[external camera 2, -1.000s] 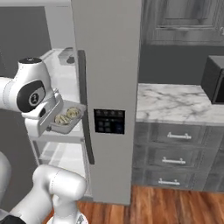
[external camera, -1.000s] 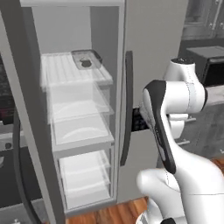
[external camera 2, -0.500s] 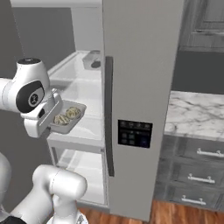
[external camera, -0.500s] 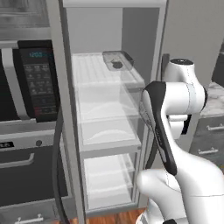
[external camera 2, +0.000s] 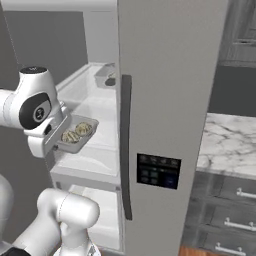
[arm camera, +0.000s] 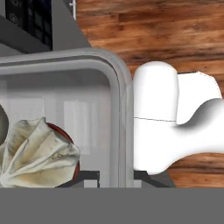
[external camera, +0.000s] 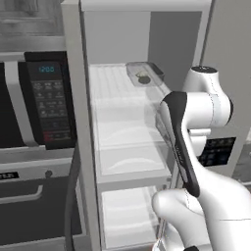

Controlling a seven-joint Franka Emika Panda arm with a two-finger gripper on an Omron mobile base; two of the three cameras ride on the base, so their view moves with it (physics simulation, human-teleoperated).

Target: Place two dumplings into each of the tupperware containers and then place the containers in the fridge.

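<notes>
Here, grey see-through container (external camera 2: 76,135), dumplings (external camera 2: 77,132) inside.

The fridge (external camera: 147,34) stands open, a tall grey metallic cabinet with white shelves inside. On its top shelf, toward the back at about one o'clock in the left base view, rests one tupperware container (external camera: 144,74), a shallow grey see-through tray with something small and dark inside; what it holds is too small to tell. The second tupperware container (external camera 2: 77,134) is off the shelves, roughly level in front of the open compartment, at nine o'clock in the right base view. Two pale beige dumplings (external camera 2: 77,132) with folded tops lie side by side in it. In the hand view, one pleated dumpling (arm camera: 37,153) sits at seven o'clock well clear of the tray's rounded corner.
</notes>
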